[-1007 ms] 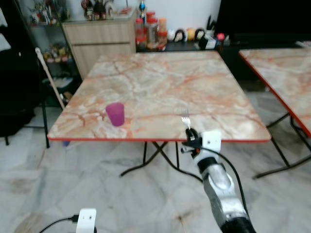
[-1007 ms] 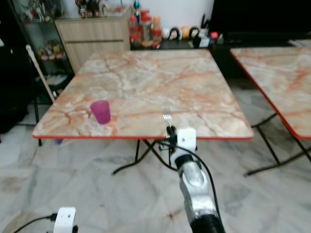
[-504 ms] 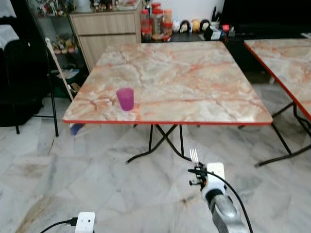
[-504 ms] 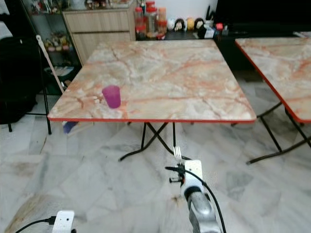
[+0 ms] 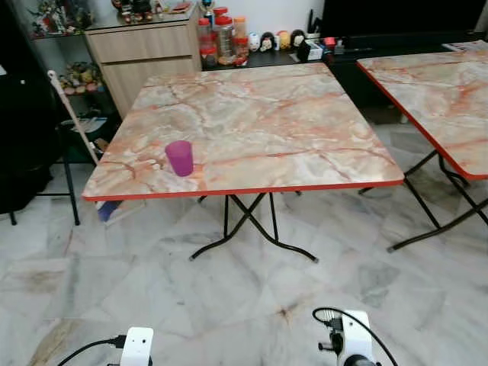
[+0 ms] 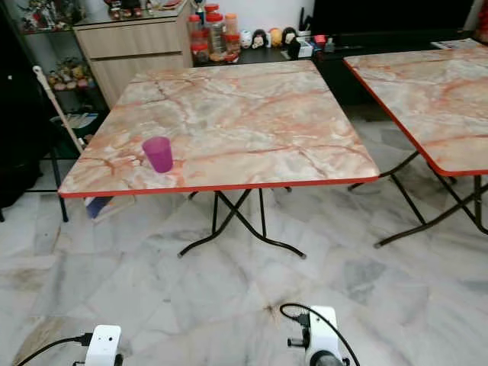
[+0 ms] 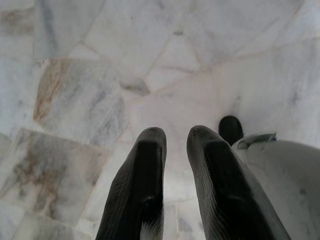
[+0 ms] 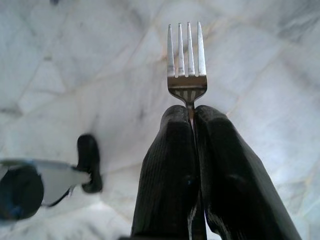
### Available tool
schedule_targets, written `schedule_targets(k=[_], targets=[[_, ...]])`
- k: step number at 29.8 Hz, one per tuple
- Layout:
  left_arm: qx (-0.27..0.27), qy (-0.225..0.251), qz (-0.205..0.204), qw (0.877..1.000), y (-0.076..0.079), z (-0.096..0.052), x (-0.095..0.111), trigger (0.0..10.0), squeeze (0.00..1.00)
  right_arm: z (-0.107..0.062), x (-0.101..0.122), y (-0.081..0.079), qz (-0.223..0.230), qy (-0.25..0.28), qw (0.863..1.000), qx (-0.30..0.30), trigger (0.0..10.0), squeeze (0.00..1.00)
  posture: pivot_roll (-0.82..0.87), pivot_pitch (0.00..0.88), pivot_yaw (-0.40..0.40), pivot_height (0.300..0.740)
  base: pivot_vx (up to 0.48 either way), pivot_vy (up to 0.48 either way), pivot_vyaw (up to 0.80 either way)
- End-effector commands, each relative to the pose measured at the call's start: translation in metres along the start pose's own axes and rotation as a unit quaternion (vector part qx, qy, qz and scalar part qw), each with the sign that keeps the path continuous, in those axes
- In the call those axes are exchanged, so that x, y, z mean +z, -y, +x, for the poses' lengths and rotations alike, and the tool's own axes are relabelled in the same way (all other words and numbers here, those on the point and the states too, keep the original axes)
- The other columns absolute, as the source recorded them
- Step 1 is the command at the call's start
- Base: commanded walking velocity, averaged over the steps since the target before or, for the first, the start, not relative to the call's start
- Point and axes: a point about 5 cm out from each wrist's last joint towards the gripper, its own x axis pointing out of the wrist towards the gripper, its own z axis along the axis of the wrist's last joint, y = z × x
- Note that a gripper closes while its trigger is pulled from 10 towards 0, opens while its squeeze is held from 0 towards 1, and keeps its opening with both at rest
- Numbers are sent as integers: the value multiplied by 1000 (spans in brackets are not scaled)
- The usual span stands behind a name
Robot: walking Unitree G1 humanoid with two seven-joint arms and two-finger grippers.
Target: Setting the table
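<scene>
The right gripper point(image 8: 192, 117), low over the marble floor point(image 5: 229, 305), pinches a fork point(image 8: 185, 60) by its neck, the left gripper point(image 7: 175, 137) hangs slightly parted, and beyond stands the surface point(image 5: 305, 130) bearing a purple cup point(image 5: 180, 158).

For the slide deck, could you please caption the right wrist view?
Right end effector clamps a silver fork, tines out, above the marble floor.

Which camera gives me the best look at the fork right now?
The right wrist view: the fork fills it, tines out, pinched between the right gripper fingers above the marble floor. The eye views catch that arm's white wrist at the bottom edge, the fork itself faint at best.
</scene>
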Motion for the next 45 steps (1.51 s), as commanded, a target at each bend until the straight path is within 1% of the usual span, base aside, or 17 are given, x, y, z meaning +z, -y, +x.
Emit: schedule_targets(k=[1, 3, 6, 11, 16, 18, 19, 24, 30, 34, 36, 45], targets=[[3, -5, 18, 1000, -4, 0, -2, 10000, 0, 2, 6, -8, 6, 6, 1000, 7, 10000, 0, 16, 0, 75, 740, 0, 0, 0], [0, -11, 29, 1000, -4, -1, -4, 10000, 0, 3, 11, -13, 17, 16, 1000, 15, 10000, 0, 14, 0, 75, 740, 0, 0, 0], [0, -14, 33, 999, -4, -1, -5, 10000, 0, 4, 11, -13, 24, 16, 999, 14, 10000, 0, 17, 0, 72, 740, 0, -86, 0], [2, -15, 39, 999, -3, 0, -3, 10000, 0, 3, 7, -14, 11, 2, 1000, 18, 10000, 0, 21, 0, 71, 740, 0, -287, 0], [3, -16, 42, 999, -3, 0, -2, 10000, 0, 3, 7, -12, 24, -2, 1000, 13, 10000, 0, 27, 0, 67, 740, 0, -315, 0], [-10, -15, 69, 997, 1, 0, -2, 10000, 0, 5, 13, -11, 29, 4, 1000, 7, 10000, 0, 22, 0, 71, 740, 0, -317, 0], [-11, -15, 70, 997, 1, 0, -2, 10000, 0, 5, 14, -11, 28, 5, 1000, 8, 10000, 0, 19, 0, 72, 740, 0, -319, 0], [-8, -10, 66, 998, 3, 2, 4, 10000, 0, 7, 25, -15, 15, 19, 999, 26, 10000, 0, 19, 0, 66, 740, 0, -328, 0], [-10, -12, 64, 998, 8, 1, 2, 10000, 0, 8, 31, -16, 3, 29, 999, 27, 10000, 0, 15, 0, 58, 740, 0, -335, 148], [-11, -16, 62, 998, 9, 0, -2, 10000, 0, 8, 30, -15, 6, 28, 999, 22, 10000, 0, 15, 0, 56, 740, 0, -331, 641], [-10, -20, 60, 998, 9, 0, -4, 10000, 0, 7, 27, -13, 11, 22, 999, 22, 10000, 0, 18, 0, 54, 740, 0, -330, 0], [-10, -23, 60, 998, 10, -2, -8, 10000, 0, 6, 20, -12, 2, 13, 1000, 23, 10000, 0, 14, 0, 56, 740, 0, -330, 0]])
